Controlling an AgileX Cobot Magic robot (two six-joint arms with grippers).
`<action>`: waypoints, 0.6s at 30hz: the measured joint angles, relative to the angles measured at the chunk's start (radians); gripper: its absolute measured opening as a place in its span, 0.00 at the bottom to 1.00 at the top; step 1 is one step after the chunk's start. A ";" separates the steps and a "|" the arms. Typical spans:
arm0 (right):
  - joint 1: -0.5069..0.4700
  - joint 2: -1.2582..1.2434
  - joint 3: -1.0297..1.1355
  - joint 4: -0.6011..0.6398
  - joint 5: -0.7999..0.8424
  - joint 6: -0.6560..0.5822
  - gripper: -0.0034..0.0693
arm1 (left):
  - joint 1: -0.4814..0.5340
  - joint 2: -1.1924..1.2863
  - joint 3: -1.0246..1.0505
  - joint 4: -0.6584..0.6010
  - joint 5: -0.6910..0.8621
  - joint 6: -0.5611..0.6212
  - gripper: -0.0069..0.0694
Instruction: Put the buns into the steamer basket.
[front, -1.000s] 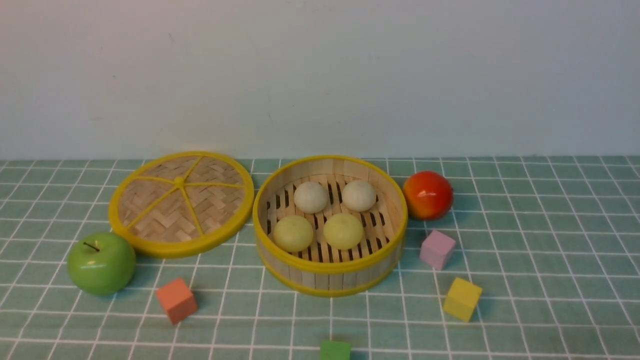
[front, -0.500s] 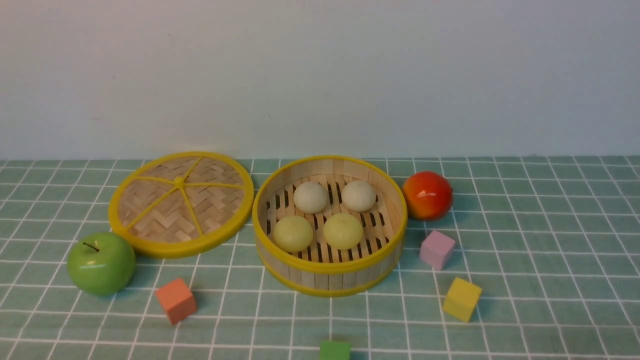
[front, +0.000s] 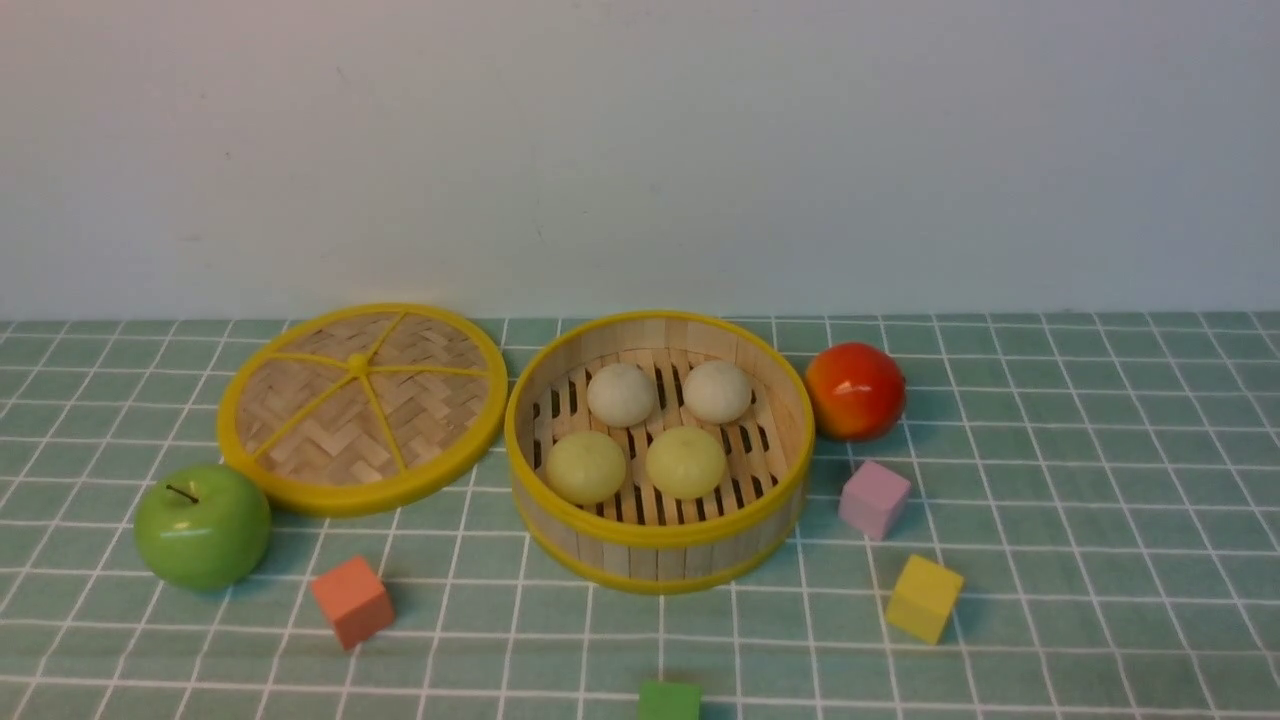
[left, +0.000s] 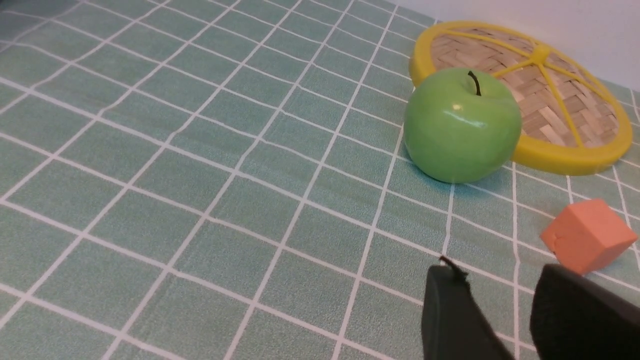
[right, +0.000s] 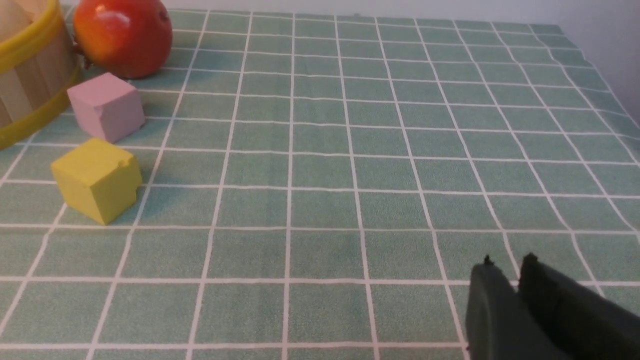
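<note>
Basket (front: 658, 562) holds all four buns: two off-white (front: 620, 395) (front: 717, 392), two yellow-green (front: 586, 468) (front: 686, 462). Loading judged complete; no further bun handling appears called for.

Risks, as judged: an arm sent back over the basket could clip its rim and tip or drag it, letting the round buns roll together. A reach intended for a bun but aimed at the red fruit (front: 856, 391), just beside the basket on its right, could add a wrong item. A low sweep could also knock the pink block (front: 875, 499), right of the basket, into its wall.

Position relative to hands: neither gripper shows in the front view. The left gripper (left: 500, 270) is spread, with nothing between its fingers; the buns and basket lie outside its wrist view, apart from it. The right gripper (right: 508, 262) shows a narrow gap at the tips, nothing pinched. The basket wall shows in that wrist view, well apart from the fingers, with part of one off-white bun inside.
</note>
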 joint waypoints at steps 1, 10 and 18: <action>0.000 0.000 0.000 0.000 0.000 0.000 0.17 | 0.000 0.000 0.000 0.000 0.000 0.000 0.40; 0.000 0.000 0.000 0.000 0.000 0.000 0.18 | 0.000 0.000 0.000 0.000 0.000 0.000 0.40; 0.000 0.000 0.000 0.000 0.000 0.000 0.20 | 0.000 0.000 0.000 0.000 0.000 0.000 0.40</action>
